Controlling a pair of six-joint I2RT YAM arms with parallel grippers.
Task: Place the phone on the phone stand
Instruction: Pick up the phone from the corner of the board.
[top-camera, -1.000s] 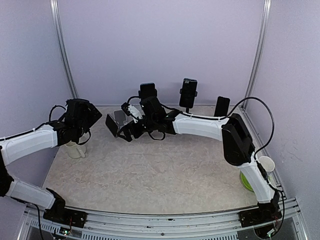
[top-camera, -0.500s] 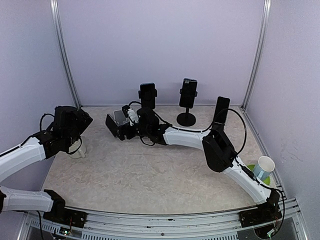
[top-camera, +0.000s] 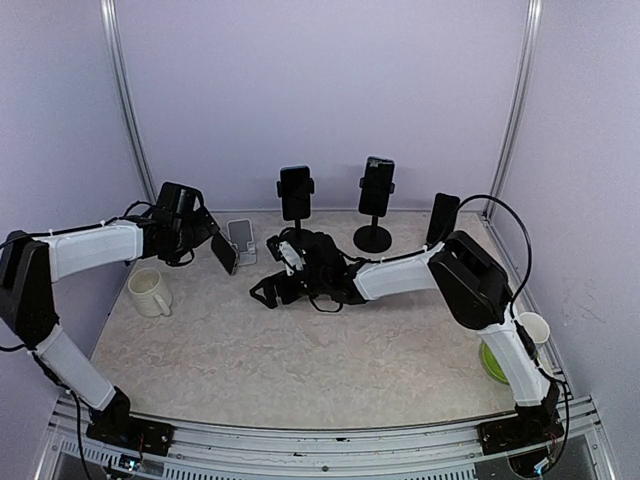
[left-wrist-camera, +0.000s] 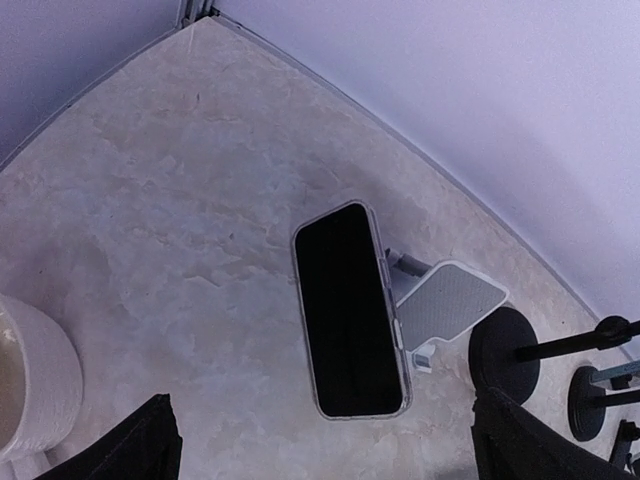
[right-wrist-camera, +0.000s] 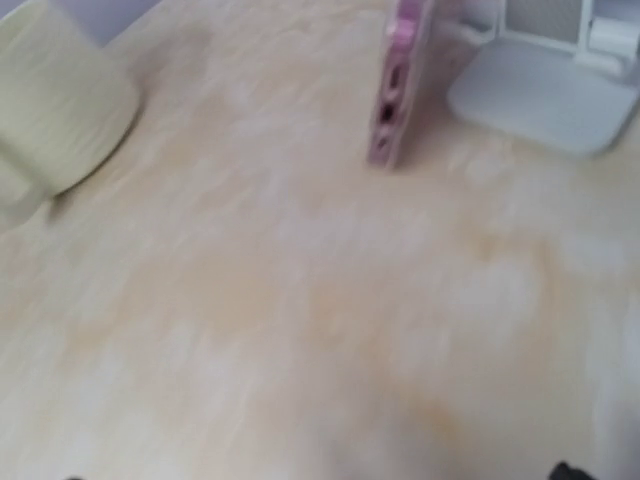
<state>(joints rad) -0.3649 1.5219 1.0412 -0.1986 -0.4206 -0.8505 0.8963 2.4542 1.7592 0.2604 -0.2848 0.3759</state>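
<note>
phone (left-wrist-camera: 350, 310) stands on edge on the desk (left-wrist-camera: 150, 200), leaning against the white phone stand (left-wrist-camera: 452, 300); left gripper (left-wrist-camera: 330, 450) and right gripper (top-camera: 268, 292) both released.

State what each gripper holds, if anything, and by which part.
Nothing is held. The left gripper is open, its fingers clear of the phone, which stands on edge beside the phone stand; the right gripper is open too.

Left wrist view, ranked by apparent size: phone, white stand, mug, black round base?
1. phone
2. white stand
3. black round base, close to the stand in size, so this order is unsure
Unranked: mug, cut off by the frame edge.
</note>
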